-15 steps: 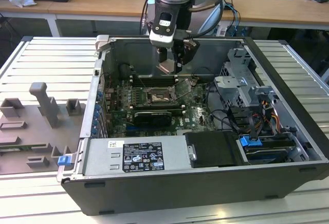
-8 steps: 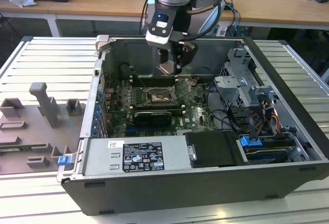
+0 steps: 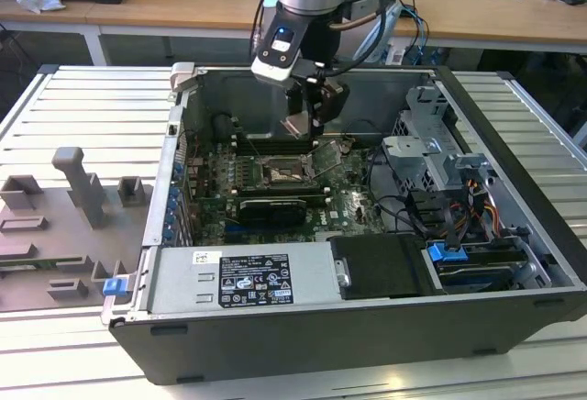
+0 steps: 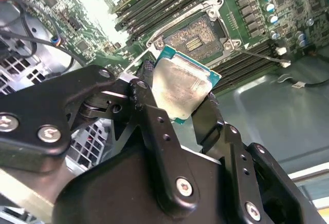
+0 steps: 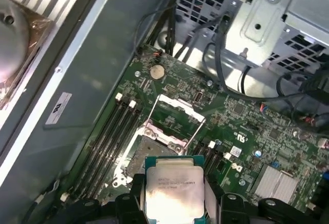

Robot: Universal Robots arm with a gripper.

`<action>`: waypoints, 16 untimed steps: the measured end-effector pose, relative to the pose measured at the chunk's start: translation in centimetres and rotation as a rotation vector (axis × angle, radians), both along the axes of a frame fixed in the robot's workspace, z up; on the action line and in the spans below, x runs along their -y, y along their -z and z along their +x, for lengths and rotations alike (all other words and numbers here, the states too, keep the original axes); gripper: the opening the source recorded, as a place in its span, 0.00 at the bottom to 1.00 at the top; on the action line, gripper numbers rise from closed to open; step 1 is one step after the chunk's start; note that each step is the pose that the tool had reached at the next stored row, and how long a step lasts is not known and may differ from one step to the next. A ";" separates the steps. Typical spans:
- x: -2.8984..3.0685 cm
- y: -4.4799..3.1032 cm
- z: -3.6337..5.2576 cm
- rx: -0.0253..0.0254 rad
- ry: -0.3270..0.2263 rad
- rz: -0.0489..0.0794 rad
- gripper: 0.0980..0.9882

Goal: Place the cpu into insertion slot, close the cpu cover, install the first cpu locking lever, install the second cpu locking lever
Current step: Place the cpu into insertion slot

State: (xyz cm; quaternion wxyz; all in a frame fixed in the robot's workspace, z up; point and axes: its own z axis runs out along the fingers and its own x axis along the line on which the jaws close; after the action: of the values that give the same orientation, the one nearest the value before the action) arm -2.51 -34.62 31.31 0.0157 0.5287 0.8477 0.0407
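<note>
Black two-finger gripper [image 4: 177, 93] is clamped on the cpu [image 4: 182, 80], the small flat square chip with a pale silver face and teal-green edge, pinched by two opposite sides. In the exterior view the gripper [image 3: 310, 111] hangs with the chip inside the open dark grey computer case [image 3: 514, 143], above the board and not touching it.

Close below is the insertion slot [image 4: 198, 35], the square dark socket with a silvery metal rim. It's bare, nothing seated in it. The cpu cover [image 5: 177, 113], a thin silvery metal frame with a window cut through it, is swung up and open right beside the socket. Long black memory slots [image 5: 110, 131] run alongside on the green motherboard [image 5: 247, 147]. The whole case sits on a ribbed metal table [image 3: 83, 116].

So as I read it, we're partway into step one: chip picked up and lined up near the socket, not yet set down. Cover closing and both locking levers are all left to do.
</note>
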 end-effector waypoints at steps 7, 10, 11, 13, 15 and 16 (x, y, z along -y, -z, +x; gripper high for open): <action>0.00 0.70 0.00 0.0000 0.167 0.000 0.50; 0.00 1.30 0.01 -0.0013 0.254 0.000 0.50; 0.00 1.42 0.00 -0.0019 0.265 0.000 0.50; -0.01 1.68 0.00 -0.0033 0.286 -0.001 0.50; -0.05 2.01 -0.02 -0.0059 0.304 -0.002 0.50; -0.07 2.16 -0.05 -0.0070 0.311 -0.003 0.50</action>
State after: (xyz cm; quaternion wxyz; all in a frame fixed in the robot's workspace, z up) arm -2.56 -34.55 29.15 0.0197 0.6536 0.7558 0.0346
